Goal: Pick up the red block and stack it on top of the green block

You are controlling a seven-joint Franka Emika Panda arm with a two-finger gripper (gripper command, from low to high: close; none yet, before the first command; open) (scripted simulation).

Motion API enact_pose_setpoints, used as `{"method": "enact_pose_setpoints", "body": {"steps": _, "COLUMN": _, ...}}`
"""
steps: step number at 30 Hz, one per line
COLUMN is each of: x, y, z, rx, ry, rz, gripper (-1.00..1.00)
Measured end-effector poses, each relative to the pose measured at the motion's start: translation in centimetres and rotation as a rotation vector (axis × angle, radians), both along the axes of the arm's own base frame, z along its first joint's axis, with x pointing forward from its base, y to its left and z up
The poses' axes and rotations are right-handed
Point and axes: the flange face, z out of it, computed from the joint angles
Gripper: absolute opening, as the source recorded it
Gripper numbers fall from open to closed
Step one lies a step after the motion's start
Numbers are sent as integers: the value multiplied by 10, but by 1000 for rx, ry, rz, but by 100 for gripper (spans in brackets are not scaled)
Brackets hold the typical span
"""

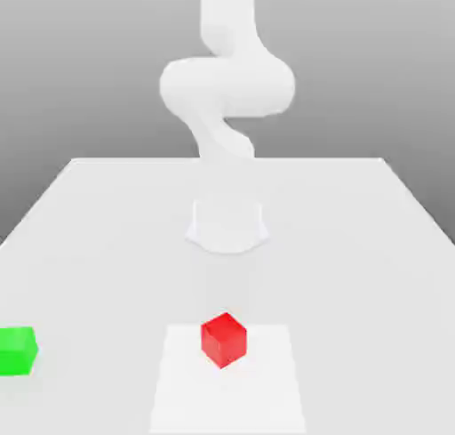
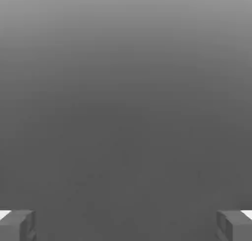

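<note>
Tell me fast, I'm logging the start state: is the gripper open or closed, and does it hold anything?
Gripper: open, fingertips wide apart with nothing between them. The red block sits on the table.

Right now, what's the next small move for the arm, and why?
Probably bring the open gripper down over the red block. In the hand view the two fingertips stand wide apart with nothing between them, so nothing is held. In the exterior view the red block sits alone on the table, apart from the green block at the exterior view's left.
</note>
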Motion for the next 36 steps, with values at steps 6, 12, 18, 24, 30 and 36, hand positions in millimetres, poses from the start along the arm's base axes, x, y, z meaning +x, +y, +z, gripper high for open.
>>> {"method": "enact_pose_setpoints", "body": {"steps": 6, "x": 52, "y": 1, "z": -149, "rx": 82, "ry": 212, "rz": -225, "gripper": 0}}
{"method": "enact_pose_setpoints", "body": {"steps": 12, "x": 49, "y": -11, "z": -300, "rx": 186, "ry": 420, "rz": -470, "gripper": 0}}
{"method": "enact_pose_setpoints", "body": {"steps": 18, "x": -6, "y": -14, "z": -442, "rx": 319, "ry": 641, "rz": -752, "gripper": 0}}
{"method": "enact_pose_setpoints", "body": {"steps": 24, "x": -9, "y": -13, "z": -481, "rx": 335, "ry": 656, "rz": -784, "gripper": 0}}
{"method": "enact_pose_setpoints", "body": {"steps": 30, "x": -14, "y": -13, "z": -517, "rx": 331, "ry": 663, "rz": -781, "gripper": -100}}
{"method": "enact_pose_setpoints", "body": {"steps": 36, "x": -14, "y": -13, "z": -519, "rx": 331, "ry": 662, "rz": -781, "gripper": -100}}
